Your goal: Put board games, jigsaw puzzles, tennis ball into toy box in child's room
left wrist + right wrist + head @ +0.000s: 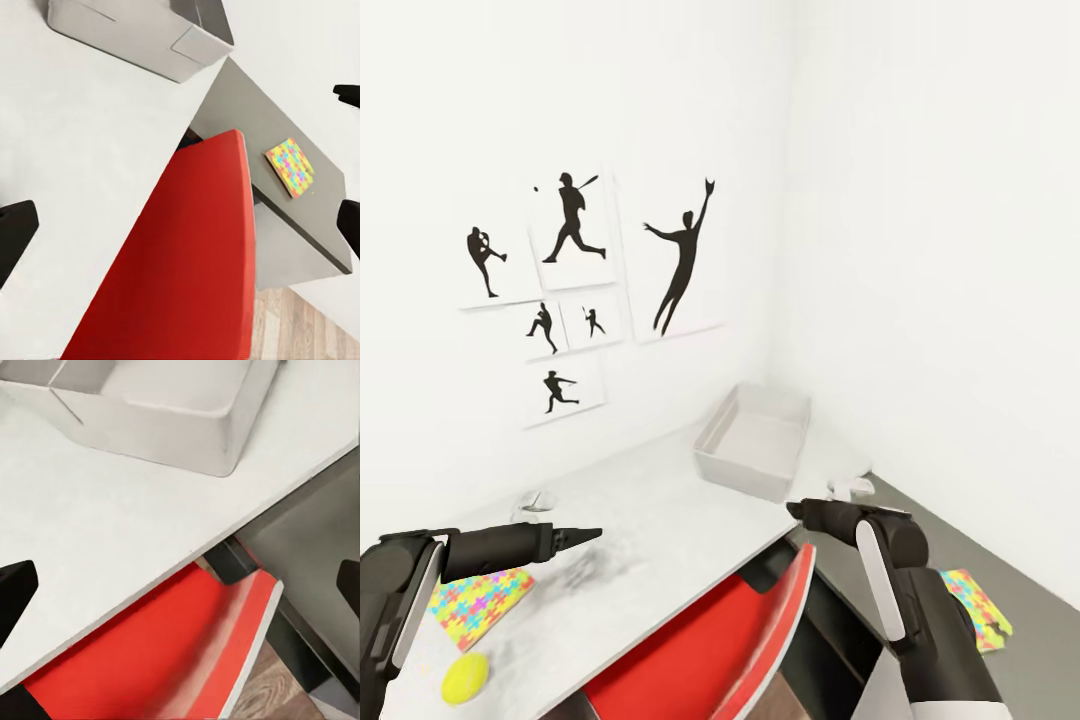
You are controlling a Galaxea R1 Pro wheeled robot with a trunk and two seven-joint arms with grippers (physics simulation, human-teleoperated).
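Observation:
The light grey toy box (755, 450) (142, 30) (150, 412) stands empty near the table's (660, 510) far right corner. One jigsaw puzzle (480, 603) lies on the table at the near left, and the tennis ball (465, 677) sits just in front of it. A second jigsaw puzzle (978, 607) (291, 166) lies on a lower grey surface past the table's right end. My left gripper (580, 538) (180, 232) hovers open over the tabletop, right of the first puzzle. Beyond the table's right edge, my right gripper (800, 510) (180, 589) is open and empty. The board games and the bed are out of view.
A red chair (710, 650) (195, 262) (150, 667) is tucked under the table's front edge between my arms. White walls close the corner behind the toy box, with black baseball silhouettes (575, 290) on the left wall. Small pale objects (538, 500) rest on the table.

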